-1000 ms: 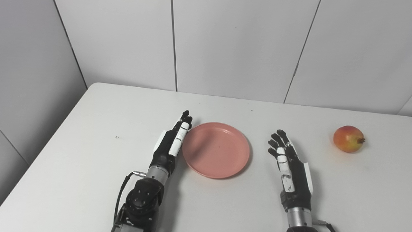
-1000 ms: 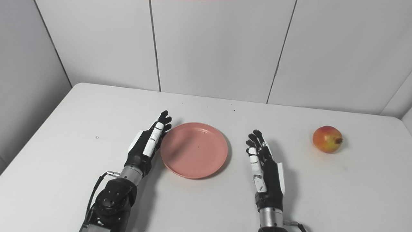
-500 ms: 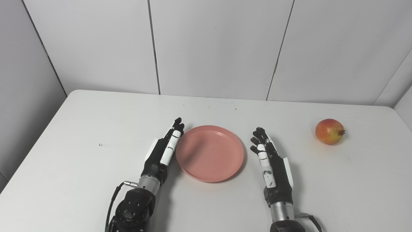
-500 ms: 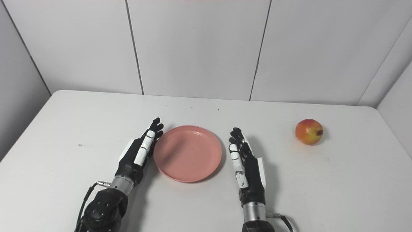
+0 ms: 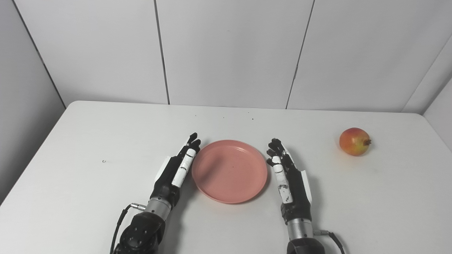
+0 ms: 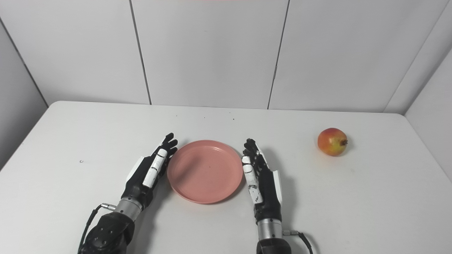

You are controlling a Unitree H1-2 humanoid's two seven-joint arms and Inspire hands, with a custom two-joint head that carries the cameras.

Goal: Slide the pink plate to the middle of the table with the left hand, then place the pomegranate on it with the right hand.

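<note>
A pink plate (image 5: 229,170) lies flat near the middle of the white table (image 5: 88,148). My left hand (image 5: 176,168) is open, fingers straight, its edge against the plate's left rim. My right hand (image 5: 287,178) is open, fingers straight, just beside the plate's right rim. A red-yellow pomegranate (image 5: 354,141) rests on the table at the far right, well away from both hands; it also shows in the right eye view (image 6: 331,141).
The table's left edge (image 5: 31,162) and right edge (image 6: 430,155) are in view. White wall panels (image 5: 226,53) stand right behind the table. A tiny speck (image 5: 103,161) lies on the table left of my left hand.
The camera has swung to the right and the whole picture has shifted. The gap between the plate's right rim and my right hand has closed to almost nothing. The pomegranate has not moved.
</note>
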